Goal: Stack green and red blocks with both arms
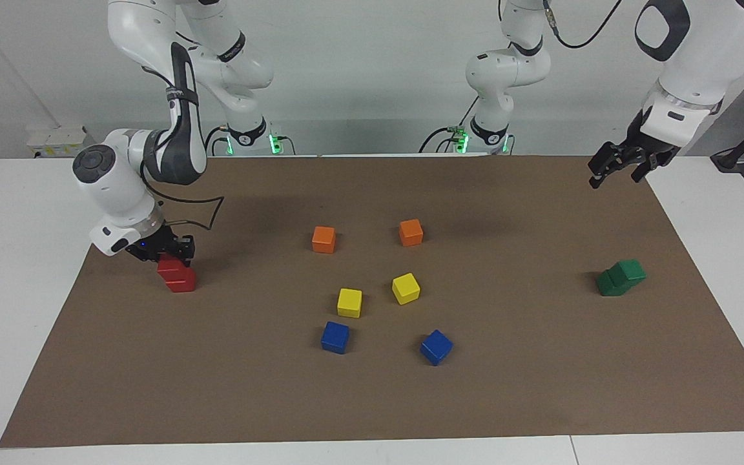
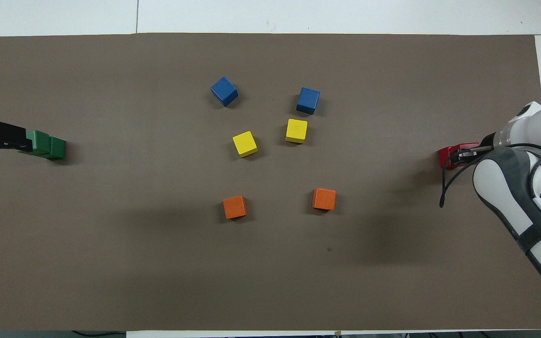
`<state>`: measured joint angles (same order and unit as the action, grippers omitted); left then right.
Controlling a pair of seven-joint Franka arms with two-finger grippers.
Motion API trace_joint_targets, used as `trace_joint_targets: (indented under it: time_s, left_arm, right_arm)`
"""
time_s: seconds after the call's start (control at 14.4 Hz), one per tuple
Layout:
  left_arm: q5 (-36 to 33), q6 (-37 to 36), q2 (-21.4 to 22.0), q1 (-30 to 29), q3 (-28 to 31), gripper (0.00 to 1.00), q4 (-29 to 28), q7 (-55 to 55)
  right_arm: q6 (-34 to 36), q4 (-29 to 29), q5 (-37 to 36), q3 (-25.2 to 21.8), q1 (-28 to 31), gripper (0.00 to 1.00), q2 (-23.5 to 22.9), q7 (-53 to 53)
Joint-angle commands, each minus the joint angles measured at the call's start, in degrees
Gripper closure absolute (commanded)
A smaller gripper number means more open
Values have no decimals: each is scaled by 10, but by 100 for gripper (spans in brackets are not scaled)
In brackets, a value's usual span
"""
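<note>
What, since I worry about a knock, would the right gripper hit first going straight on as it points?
Most likely the lower red block, directly under the upper one that the right gripper holds. Whether they touch is unclear.

A mat (image 1: pixel 540 387) is spread on the bench (image 1: pixel 10 290). At its middle, six single cubes are set apart in three pairs: the nearest pair (image 1: pixel 323 239) to the robots, the middle pair (image 1: pixel 349 302), then the farthest pair (image 1: pixel 335 337). At the right arm's end a two-cube stack (image 1: pixel 181 279) is placed, the right hand (image 1: pixel 166 253) at its upper cube. At the left arm's end a second stack (image 1: pixel 620 278) is placed, its upper cube set askew, and the left hand (image 1: pixel 617 169) is held over the mat's short edge.
</note>
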<state>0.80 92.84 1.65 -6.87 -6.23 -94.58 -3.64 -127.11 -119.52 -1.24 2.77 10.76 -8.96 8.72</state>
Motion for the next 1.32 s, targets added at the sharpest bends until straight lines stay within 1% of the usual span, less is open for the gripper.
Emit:
trace_joint_targets:
  time_s: [0.0,0.21,0.56,0.63,0.7,0.77,0.83,0.9,1.25]
  left_arm:
    - [-25,9,18,8,4,0,-28,19]
    - [-28,8,25,8,4,0,-40,21]
    - [-22,16,25,7,3,0,-38,15]
    - [-20,16,25,7,1,0,-38,14]
    - [-19,16,25,7,1,0,-38,15]
    - [-19,16,25,7,1,0,-38,15]
    - [-16,16,25,6,0,0,-38,14]
    - [-8,16,25,5,1,0,-38,14]
    - [-5,16,25,5,1,0,-39,14]
  right_arm:
    - [-22,-26,-3,7,13,96,18,17]
    - [-25,-27,-4,7,13,96,18,16]
    - [-26,-28,-4,7,13,95,18,14]
    - [-26,-28,-3,7,13,87,18,13]
    - [-32,-28,-4,7,13,72,18,13]
    - [-33,-28,-4,7,13,46,18,13]
    - [-33,-28,-3,7,13,9,18,12]
    - [-34,-28,-3,7,13,0,18,12]
    - [-35,-27,-3,7,13,0,18,10]
